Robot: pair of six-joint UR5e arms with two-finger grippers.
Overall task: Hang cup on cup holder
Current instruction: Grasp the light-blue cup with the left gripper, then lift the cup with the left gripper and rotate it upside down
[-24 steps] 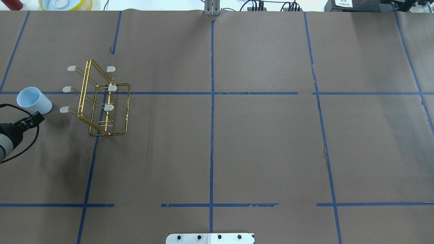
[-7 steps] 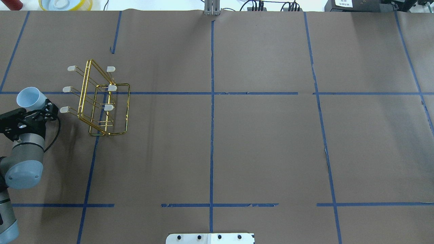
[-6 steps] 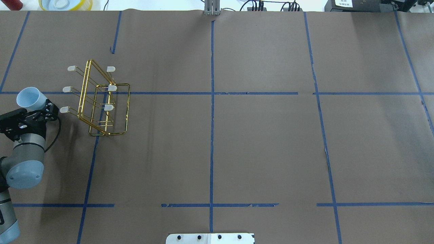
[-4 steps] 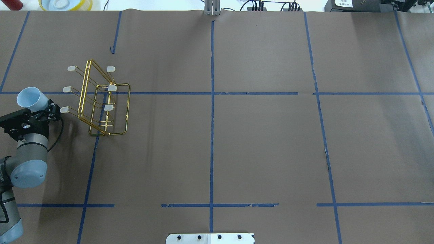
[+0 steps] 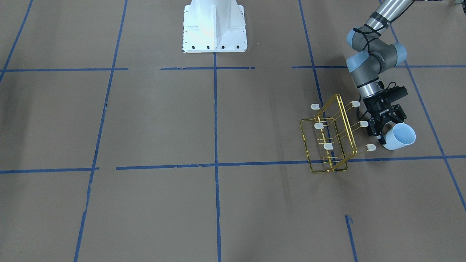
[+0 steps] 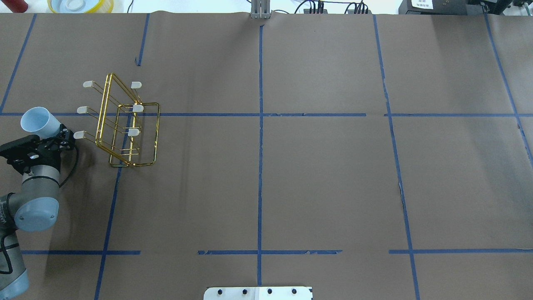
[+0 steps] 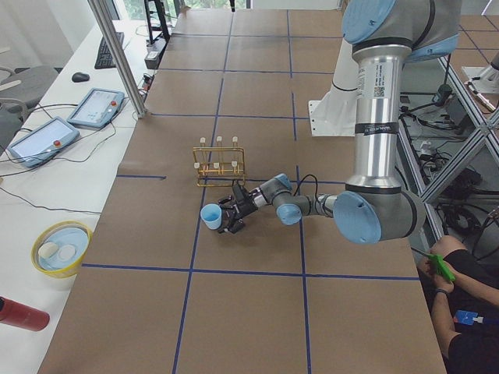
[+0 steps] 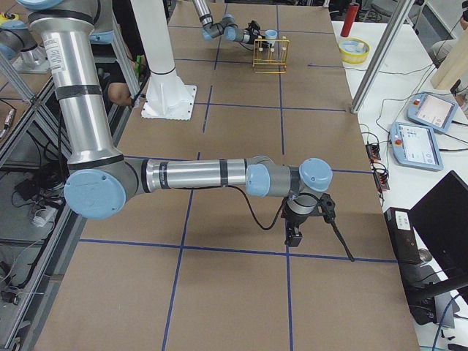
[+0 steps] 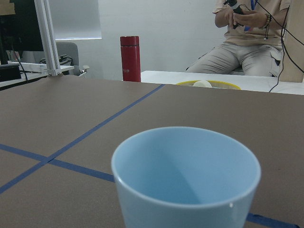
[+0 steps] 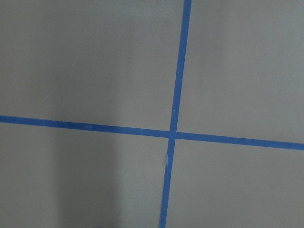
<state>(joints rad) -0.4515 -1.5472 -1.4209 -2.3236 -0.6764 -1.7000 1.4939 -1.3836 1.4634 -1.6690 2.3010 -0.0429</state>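
Observation:
The pale blue cup (image 6: pixel 35 120) stands upright on the brown table at the far left, but at the right in the front view (image 5: pixel 399 136). In the left wrist view the cup (image 9: pixel 185 175) fills the lower frame, mouth up. My left gripper (image 5: pixel 390 130) lies low and level, its jaws wide on either side of the cup's lower half, open. It also shows in the overhead view (image 6: pixel 52 134). The gold wire cup holder (image 6: pixel 125 125) stands just right of the cup, all its capped prongs bare. My right gripper (image 8: pixel 292 238) hangs over bare table far away; it is open.
A yellow bowl (image 6: pixel 81 5) and a red bottle (image 9: pixel 129 58) sit beyond the table's far edge. A seated person (image 9: pixel 247 42) is behind them. The robot's white base plate (image 5: pixel 214 25) is at mid table edge. Blue tape lines cross the brown paper.
My left arm came in from the left edge and brought its gripper down around the cup. In the last second the wrist shifted slightly right. The cup and rack have stayed put.

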